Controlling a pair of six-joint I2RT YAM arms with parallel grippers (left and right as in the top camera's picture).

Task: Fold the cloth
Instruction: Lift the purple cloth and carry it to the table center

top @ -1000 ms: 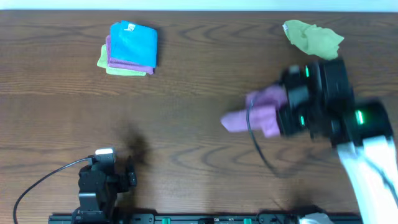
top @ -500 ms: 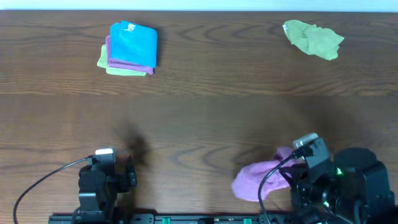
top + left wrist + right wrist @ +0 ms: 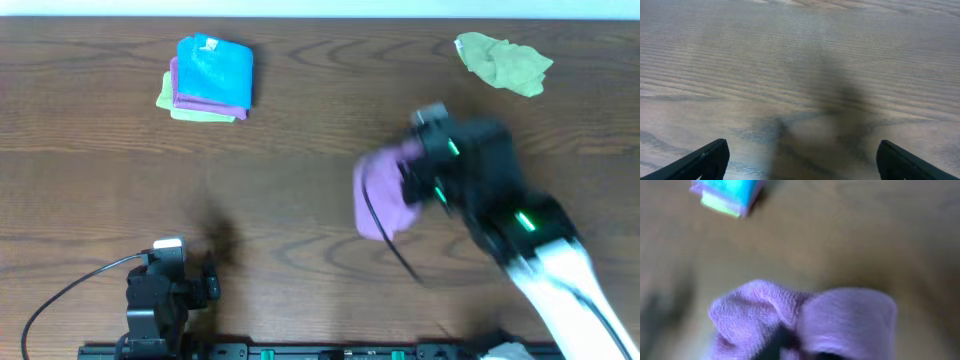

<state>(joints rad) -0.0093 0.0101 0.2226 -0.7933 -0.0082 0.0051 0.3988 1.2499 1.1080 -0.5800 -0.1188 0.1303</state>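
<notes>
The purple cloth (image 3: 381,192) hangs bunched from my right gripper (image 3: 412,172) above the middle-right of the table. In the right wrist view the cloth (image 3: 805,320) fills the lower frame, crumpled in two lobes and hiding the fingers; its white tag does not show. My right gripper is starting to open on the cloth. My left gripper (image 3: 800,162) is open and empty, low over bare wood at the table's front left (image 3: 160,290); only its two dark fingertips show.
A stack of folded cloths (image 3: 207,80), blue on top with purple and lime-green edges below, lies at the back left; it also shows in the right wrist view (image 3: 727,195). A crumpled lime-green cloth (image 3: 503,62) lies at the back right. Wooden table (image 3: 300,250).
My right arm swung with the purple cloth from mid-right down to the front edge, then back up and left to the table's middle-right. The left arm has not moved.
</notes>
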